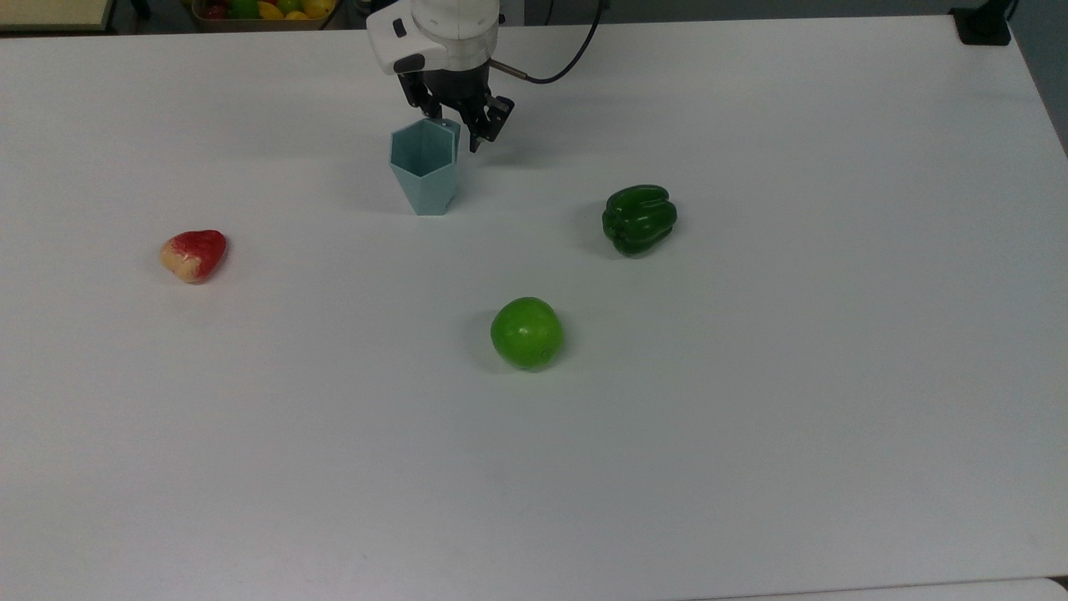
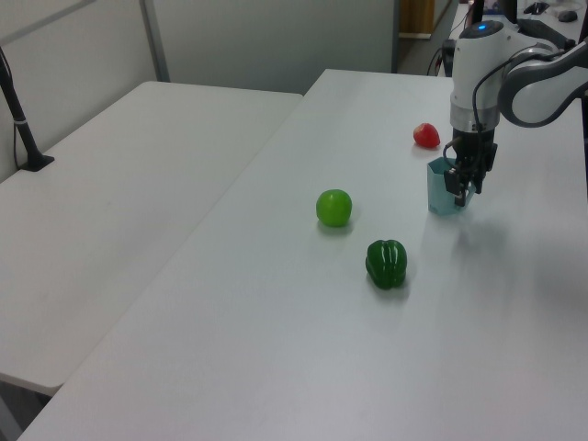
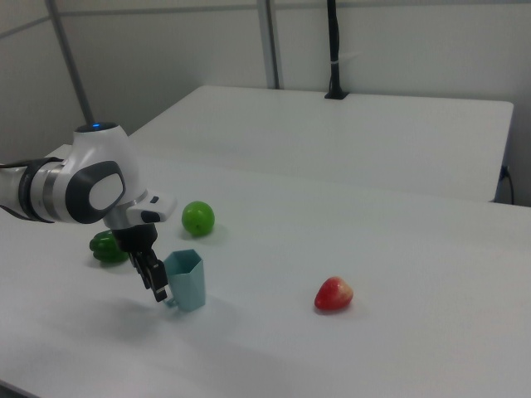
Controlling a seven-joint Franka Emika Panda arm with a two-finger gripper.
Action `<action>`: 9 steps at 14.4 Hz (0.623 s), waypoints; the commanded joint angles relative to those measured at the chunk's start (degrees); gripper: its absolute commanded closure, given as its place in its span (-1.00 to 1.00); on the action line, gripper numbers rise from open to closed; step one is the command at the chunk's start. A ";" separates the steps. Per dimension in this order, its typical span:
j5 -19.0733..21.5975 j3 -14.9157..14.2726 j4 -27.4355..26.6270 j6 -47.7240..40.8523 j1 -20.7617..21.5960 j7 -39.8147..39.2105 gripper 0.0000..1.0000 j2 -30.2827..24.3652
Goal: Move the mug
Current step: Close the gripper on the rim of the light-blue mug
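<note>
The mug [image 1: 425, 173], pale blue-grey and faceted with a hexagonal rim, stands upright on the white worktop [image 1: 751, 376], toward the far edge in the top view. No brand, label or writing can be read on it. My jaws [image 1: 457, 127] sit at its far rim, on the handle side, narrowed around that part of the mug; one black finger [image 2: 459, 188] reaches down beside the mug's wall in the left view. My white arm [image 3: 79, 184] comes in over the worktop with the wrist pointing downward, slightly tilted. In the top view, a dark green pepper [image 1: 639, 219] lies to the mug's right, a green apple [image 1: 526, 333] sits nearer the camera, and a red and yellow fruit [image 1: 194, 255] lies well apart on the left.
</note>
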 commanded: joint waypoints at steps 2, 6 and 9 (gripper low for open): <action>-1.21 -0.43 -1.09 2.17 0.26 1.83 0.12 -0.62; -1.29 -0.43 -1.17 2.09 0.09 1.74 0.62 -0.97; -1.29 -0.52 -1.17 2.09 0.08 1.74 0.67 -1.06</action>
